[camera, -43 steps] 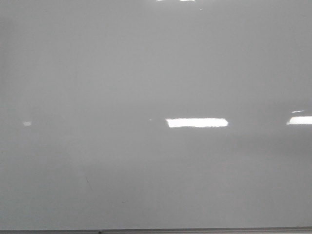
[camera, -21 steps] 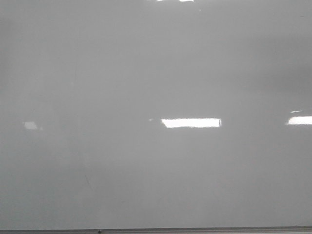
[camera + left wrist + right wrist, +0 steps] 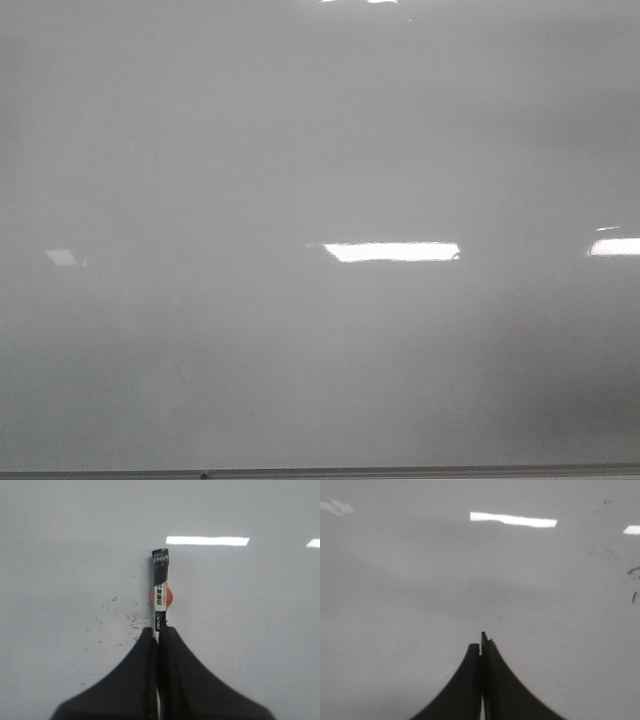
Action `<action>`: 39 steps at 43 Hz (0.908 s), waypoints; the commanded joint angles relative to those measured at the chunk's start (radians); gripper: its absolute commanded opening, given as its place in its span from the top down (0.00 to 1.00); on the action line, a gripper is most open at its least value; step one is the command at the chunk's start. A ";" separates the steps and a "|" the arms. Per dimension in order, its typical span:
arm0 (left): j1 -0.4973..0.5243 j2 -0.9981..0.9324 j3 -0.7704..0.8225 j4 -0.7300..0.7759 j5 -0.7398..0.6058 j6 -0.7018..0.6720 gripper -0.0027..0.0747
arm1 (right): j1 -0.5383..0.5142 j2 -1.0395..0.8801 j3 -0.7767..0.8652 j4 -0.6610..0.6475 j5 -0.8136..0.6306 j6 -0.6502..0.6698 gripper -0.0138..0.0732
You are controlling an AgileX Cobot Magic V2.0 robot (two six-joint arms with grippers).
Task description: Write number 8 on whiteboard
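Front view: one large glossy pale grey-white whiteboard (image 3: 200, 150) fills the frame, its thin grey bottom edge visible. Three bright rectangular light reflections are seen mid-height, one more at the top edge. No arm is seen in this view. A written figure cannot be made out on the board here.

Left wrist view: the left tool (image 3: 159, 632), two black fingers, is closed short of one marker pen (image 3: 160, 587) with a white labelled barrel, black end and a red patch at mid-barrel. The pen lies straight ahead of the closed fingertips; contact of its end with the surface cannot be told. Scattered small dark specks (image 3: 125, 617) are noted on the board just beside the pen and fingertips.

Right wrist view: the right tool (image 3: 481, 647) is pressed closed, nothing seen between its black fingers. A few dark smudges (image 3: 634, 580) lie well apart from it, near the frame edge.
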 commanded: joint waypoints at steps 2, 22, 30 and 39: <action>-0.003 0.048 -0.033 -0.011 -0.059 -0.003 0.99 | 0.000 0.074 -0.030 -0.016 -0.069 -0.007 0.92; -0.003 0.206 -0.018 0.046 -0.025 -0.003 0.40 | 0.000 0.165 -0.030 -0.016 -0.071 -0.007 0.32; -0.003 0.304 -0.026 0.020 -0.089 -0.003 0.21 | 0.000 0.165 -0.030 -0.016 -0.073 -0.007 0.14; -0.003 0.450 -0.088 0.009 -0.120 -0.003 0.25 | 0.000 0.165 -0.030 -0.016 -0.074 -0.007 0.14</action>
